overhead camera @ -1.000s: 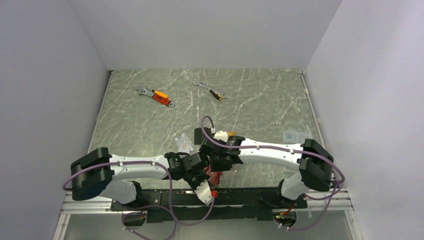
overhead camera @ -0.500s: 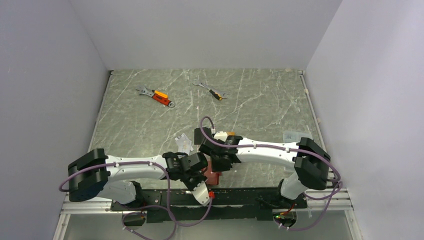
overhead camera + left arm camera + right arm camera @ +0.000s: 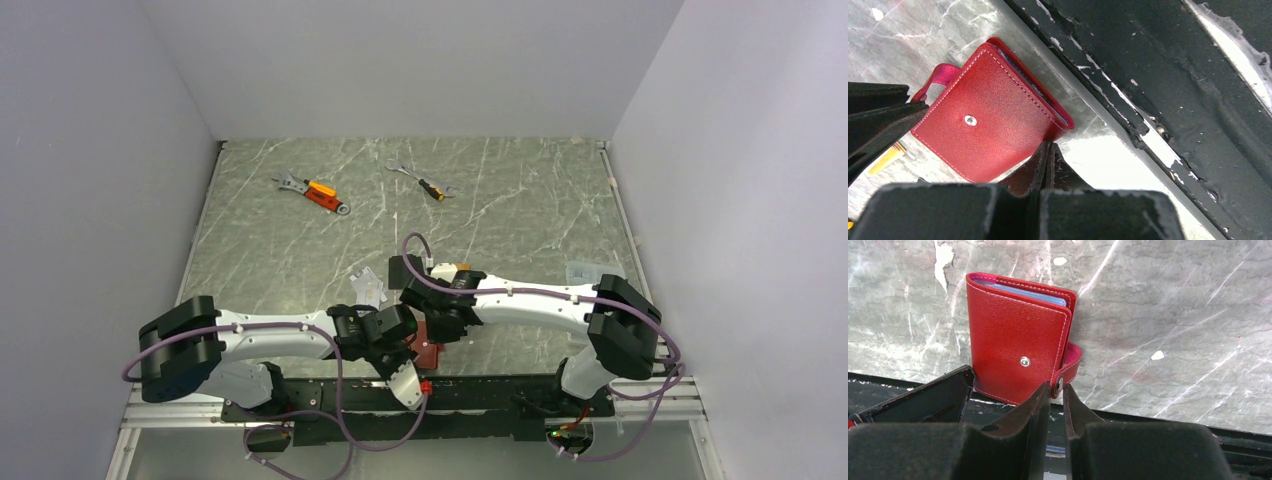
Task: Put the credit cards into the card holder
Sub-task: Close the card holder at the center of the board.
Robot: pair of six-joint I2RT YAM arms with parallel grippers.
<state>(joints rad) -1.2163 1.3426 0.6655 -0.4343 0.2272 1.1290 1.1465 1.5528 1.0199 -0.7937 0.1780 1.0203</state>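
The card holder (image 3: 1015,342) lies folded shut at the bottom centre of the overhead view, right at the near edge of the surface (image 3: 1173,315). The right pincer (image 3: 1058,392) is narrowed onto its snap tab (image 3: 1070,365), one tip on each side of the stud, probably to pull the flap open. The left pincer (image 3: 1047,152) is fully closed with nothing between its tips. It presses at the holder's lower edge, seemingly to brace it. An orange-gold card (image 3: 887,158) lies just beside the holder, at the left of that view.

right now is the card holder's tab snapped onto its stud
No, the snap tab sticks out loose beside the card holder, leaving the stud on its cover bare.
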